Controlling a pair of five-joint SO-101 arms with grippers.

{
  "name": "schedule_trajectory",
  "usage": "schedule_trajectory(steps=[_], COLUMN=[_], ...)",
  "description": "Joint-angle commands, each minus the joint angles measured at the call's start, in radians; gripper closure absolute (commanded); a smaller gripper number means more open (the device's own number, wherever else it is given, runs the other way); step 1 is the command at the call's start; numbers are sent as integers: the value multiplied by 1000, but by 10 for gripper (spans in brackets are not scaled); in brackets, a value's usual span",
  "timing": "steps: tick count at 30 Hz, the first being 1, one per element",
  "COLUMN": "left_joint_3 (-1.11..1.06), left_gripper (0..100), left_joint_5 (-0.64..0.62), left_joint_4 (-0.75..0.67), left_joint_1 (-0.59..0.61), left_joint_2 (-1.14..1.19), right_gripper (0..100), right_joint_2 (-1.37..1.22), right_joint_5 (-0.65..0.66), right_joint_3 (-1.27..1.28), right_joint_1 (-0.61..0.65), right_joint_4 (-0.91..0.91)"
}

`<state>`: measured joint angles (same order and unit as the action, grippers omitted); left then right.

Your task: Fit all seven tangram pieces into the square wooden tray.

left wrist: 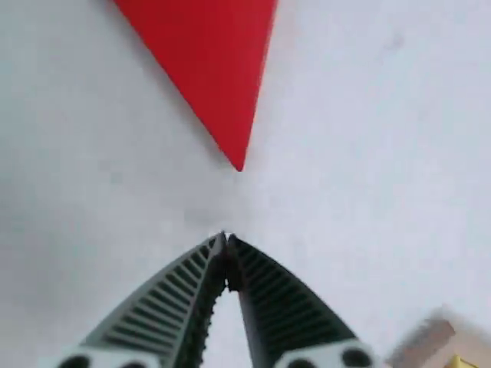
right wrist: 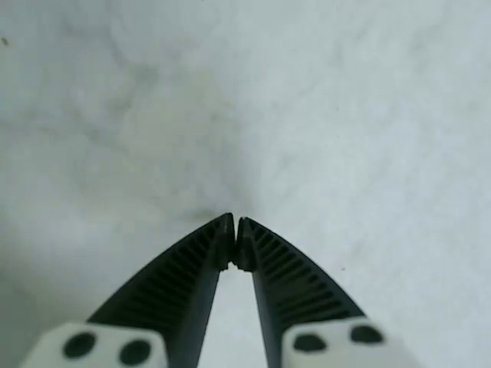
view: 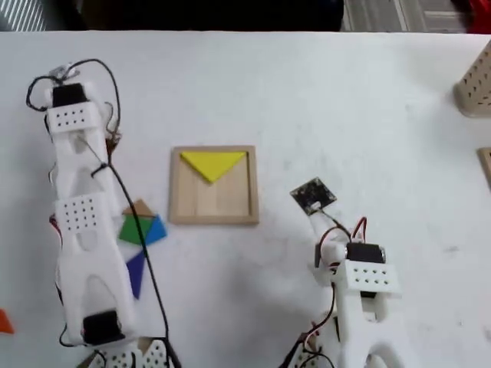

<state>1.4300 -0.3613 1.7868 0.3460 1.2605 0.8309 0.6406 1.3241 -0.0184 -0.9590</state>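
The square wooden tray (view: 222,203) lies at the table's middle, with a yellow triangle (view: 212,163) in its far half. In the left wrist view my left gripper (left wrist: 225,242) is shut on nothing, its tips just short of the point of a red triangle (left wrist: 203,54). A corner of the tray (left wrist: 426,337) shows beside that gripper. The left arm (view: 80,222) stretches along the table left of the tray. Partly hidden beside it are green (view: 132,230), blue (view: 156,228), purple (view: 136,272) and tan (view: 140,207) pieces. My right gripper (right wrist: 234,227) is shut over bare table.
The right arm (view: 360,276) stands right of the tray near the front edge. A perforated wooden block (view: 476,88) sits at the far right. A small orange piece (view: 4,320) shows at the left edge. Cables (view: 115,176) trail along the left arm.
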Motion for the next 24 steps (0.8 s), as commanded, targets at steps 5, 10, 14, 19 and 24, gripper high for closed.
schedule_trajectory(steps=[5, 10, 14, 19, 24], left_joint_3=[-112, -117, -112, -112, -112], left_gripper=[980, 980, 980, 980, 980], left_joint_5=[9, 14, 15, 15, 15], left_joint_4=[-132, -407, -629, -786, -832], left_joint_1=[30, 41, 42, 53, 90], left_joint_2=[-384, -303, -170, -30, 77], right_gripper=[981, 981, 981, 981, 981], right_joint_2=[5, 5, 5, 5, 5], right_joint_5=[12, 12, 12, 12, 12], right_joint_3=[-6, -6, -5, -5, -5], right_joint_1=[12, 10, 10, 10, 10], right_joint_4=[-5, -5, -7, -7, -7])
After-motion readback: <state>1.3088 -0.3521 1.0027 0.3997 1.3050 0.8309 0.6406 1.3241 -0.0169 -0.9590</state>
